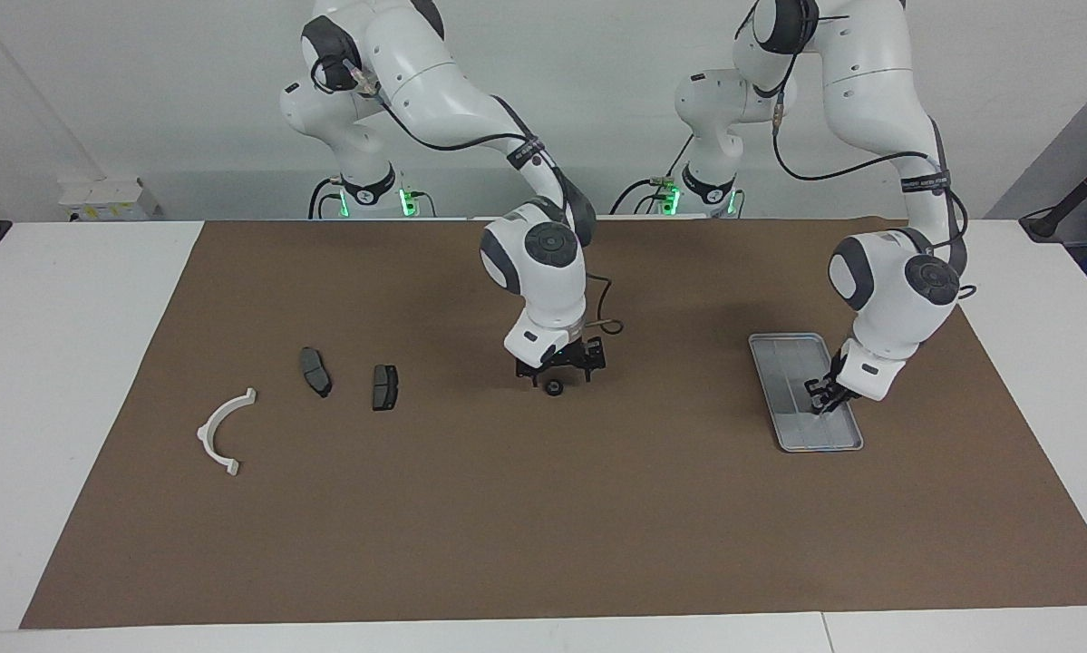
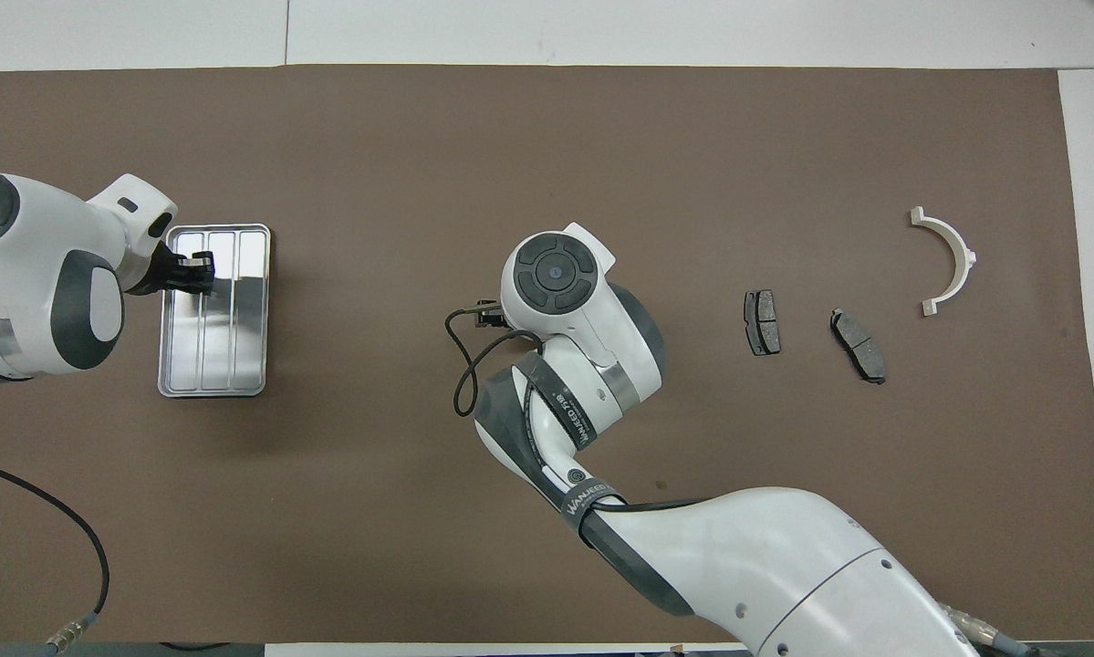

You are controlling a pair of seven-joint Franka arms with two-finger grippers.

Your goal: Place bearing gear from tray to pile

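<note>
My open right tool [image 1: 561,370] hung over the bearing gear [image 1: 554,388], which I judged small, stiff and best pinched across its rim, while my left tool [image 1: 820,399] sat closed over the tray [image 1: 779,363].

You have open brown mat [image 1: 543,526] across the bench between the tray [image 1: 783,363] and the pile. The right gripper [image 1: 561,370], over the small black gear [image 1: 554,389] mid-mat, blocks that lane. The two brake pads [image 1: 315,370] and the white bracket [image 1: 221,433] lie apart, with gaps between them.
</note>
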